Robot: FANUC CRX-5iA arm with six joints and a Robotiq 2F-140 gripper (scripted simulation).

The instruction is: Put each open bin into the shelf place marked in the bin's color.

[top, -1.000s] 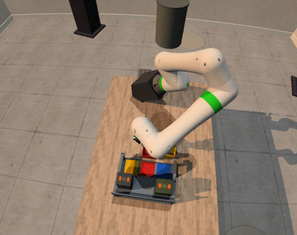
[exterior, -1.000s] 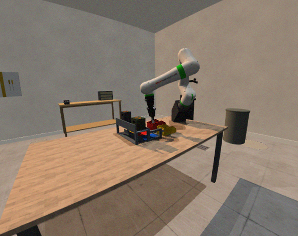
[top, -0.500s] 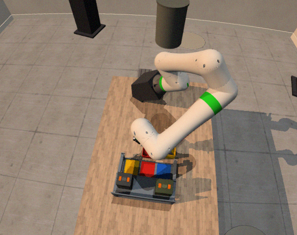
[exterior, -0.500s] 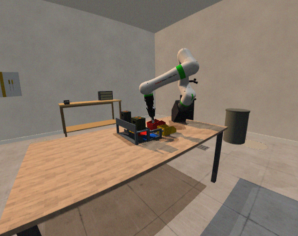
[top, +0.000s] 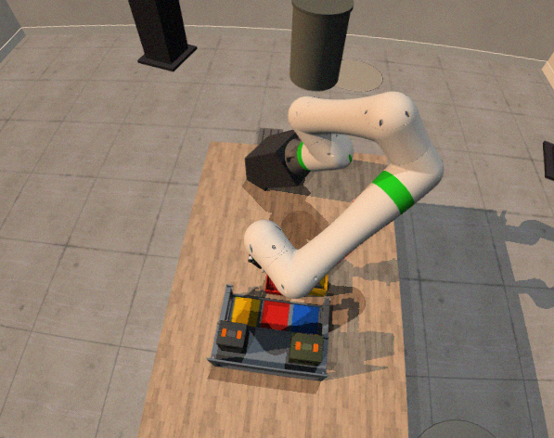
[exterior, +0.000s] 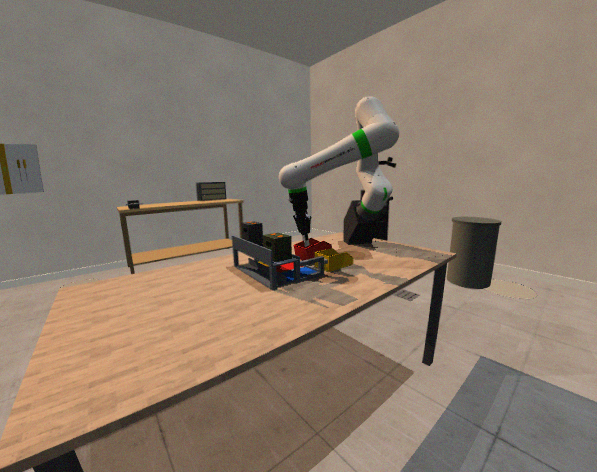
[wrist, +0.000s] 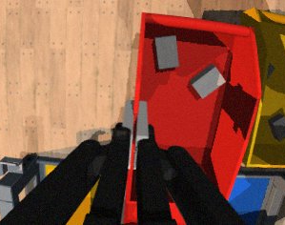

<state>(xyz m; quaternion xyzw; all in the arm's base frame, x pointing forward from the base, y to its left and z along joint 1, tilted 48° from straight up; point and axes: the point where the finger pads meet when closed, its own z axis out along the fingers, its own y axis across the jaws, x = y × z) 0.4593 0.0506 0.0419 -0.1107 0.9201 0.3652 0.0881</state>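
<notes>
The red bin point(wrist: 195, 96) holds two grey parts and sits in front of the shelf; it also shows in the exterior view point(exterior: 311, 247). My gripper point(wrist: 134, 113) is shut on the red bin's left side wall, one finger inside and one outside. The yellow bin point(wrist: 272, 90) stands right beside the red bin, touching it, with a grey part in it; it shows in the exterior view point(exterior: 334, 258). The grey shelf point(top: 272, 329) has yellow point(top: 245, 310), red point(top: 275, 314) and blue point(top: 305, 317) marks. The arm hides most of both bins in the top view.
A dark box point(top: 232, 335) and an olive box point(top: 305, 348) with orange latches stand on the shelf's top board. The arm's black base point(top: 270, 162) is at the table's far end. A grey barrel point(exterior: 473, 251) stands on the floor beside the table.
</notes>
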